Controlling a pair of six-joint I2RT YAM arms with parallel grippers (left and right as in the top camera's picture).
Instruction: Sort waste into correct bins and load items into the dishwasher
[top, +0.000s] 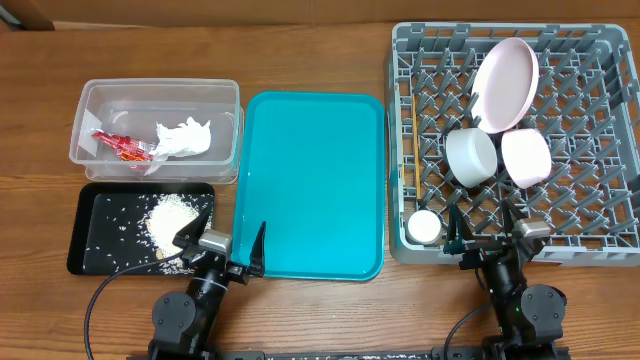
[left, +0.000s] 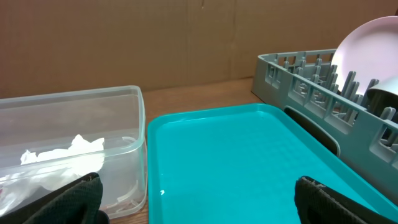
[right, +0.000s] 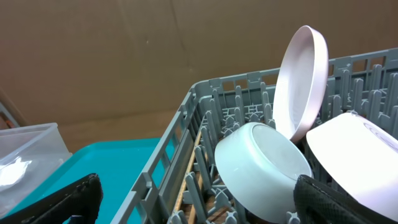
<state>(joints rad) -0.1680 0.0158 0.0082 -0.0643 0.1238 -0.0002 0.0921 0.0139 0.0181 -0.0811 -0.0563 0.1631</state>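
Observation:
The clear tub (top: 105, 100) holds the red wrapper (top: 120, 147) and the white tissue (top: 185, 138). The rice grains (top: 170, 218) lie on the black tray (top: 82, 228). The grey rack (top: 600, 185) holds the plate (top: 505, 85) upright, the grey bowl (top: 470, 157), the pink bowl (top: 526, 157), the white cup (top: 424, 227), and the chopsticks (top: 405, 130) along its left edge. My left gripper (top: 225, 242) (left: 199, 211) is open and empty over the teal tray's near left corner. My right gripper (top: 483, 232) (right: 196, 208) is open and empty at the rack's near edge.
The large teal tray (top: 310, 170) lies between the tub and the rack; it also shows in the left wrist view (left: 249, 162). The right wrist view shows the plate (right: 301, 81), grey bowl (right: 261, 162) and chopsticks (right: 193, 168). A cardboard wall stands behind the table.

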